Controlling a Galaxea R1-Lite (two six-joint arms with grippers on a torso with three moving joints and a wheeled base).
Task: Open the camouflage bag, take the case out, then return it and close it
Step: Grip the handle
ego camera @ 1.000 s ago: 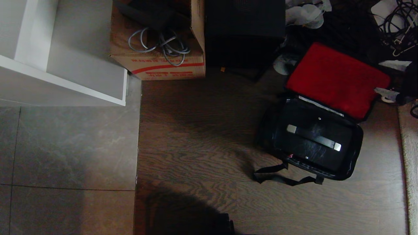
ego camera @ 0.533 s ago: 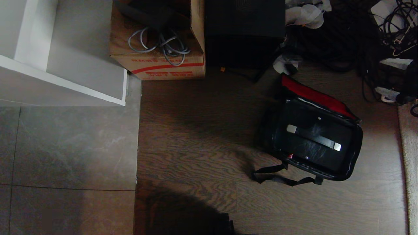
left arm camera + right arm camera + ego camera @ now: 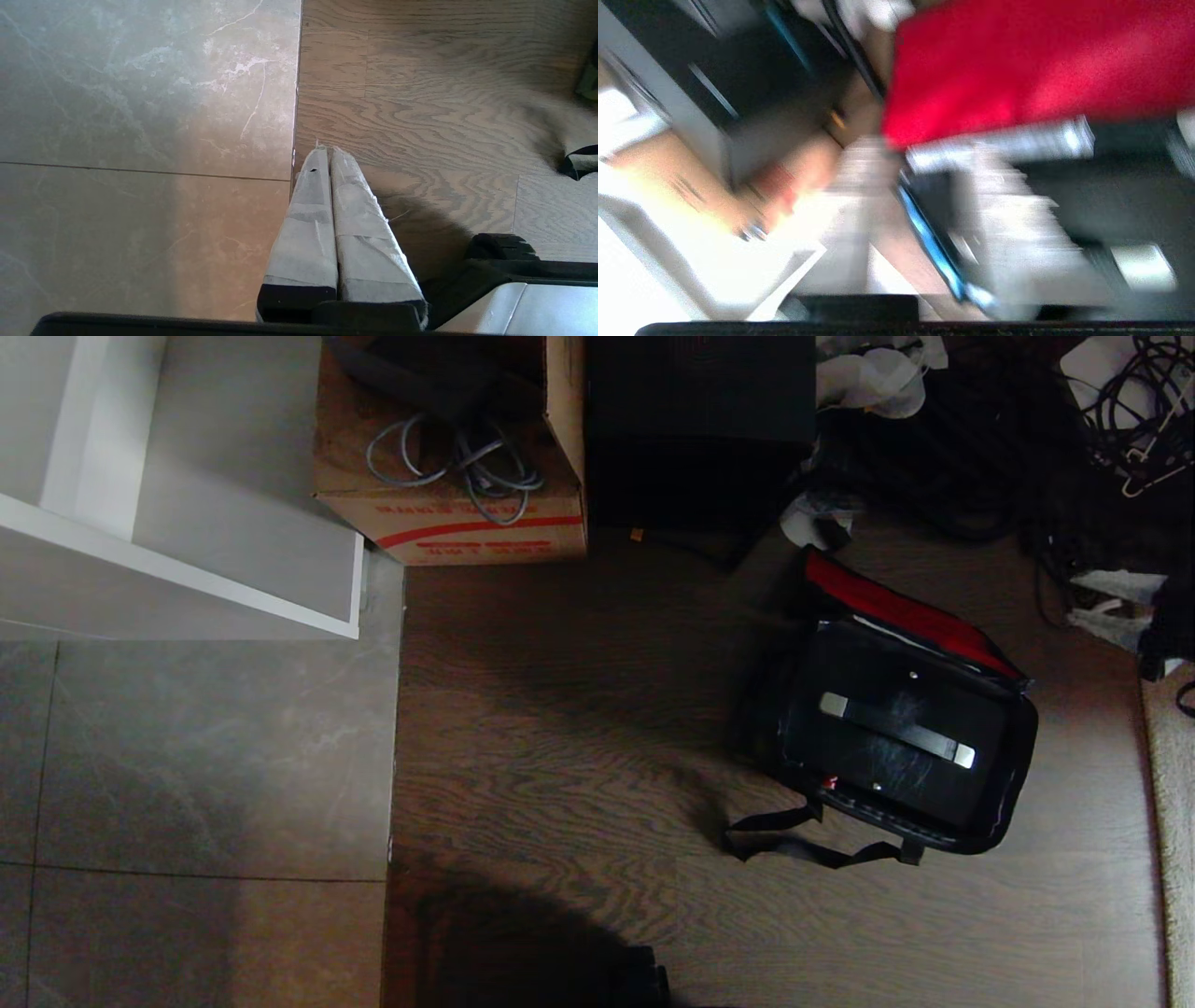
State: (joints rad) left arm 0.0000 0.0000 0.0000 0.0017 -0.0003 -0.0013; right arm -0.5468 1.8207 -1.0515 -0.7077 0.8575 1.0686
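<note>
The camouflage bag (image 3: 896, 737) sits on the dark wood floor (image 3: 560, 728) to my right, its lid (image 3: 896, 607) standing up on the far edge with the red lining showing. Inside the open bag lies the black case (image 3: 892, 733), flat, its handle (image 3: 896, 730) with silver ends facing up. A black strap (image 3: 803, 845) trails out of the bag's near side onto the floor.

My left gripper (image 3: 329, 154) hangs over the seam between the grey tiles (image 3: 140, 116) and the wood, jaws pressed together and holding nothing.

My right gripper is at the right edge of the head view. Its wrist picture is smeared: I make out the red lining and the dark bag close by, but I cannot tell how those jaws stand.

Beyond the bag are a cardboard box (image 3: 457, 504) with grey cable in it, a plain black box (image 3: 700, 420), and a tangle of cables (image 3: 1120, 411).
</note>
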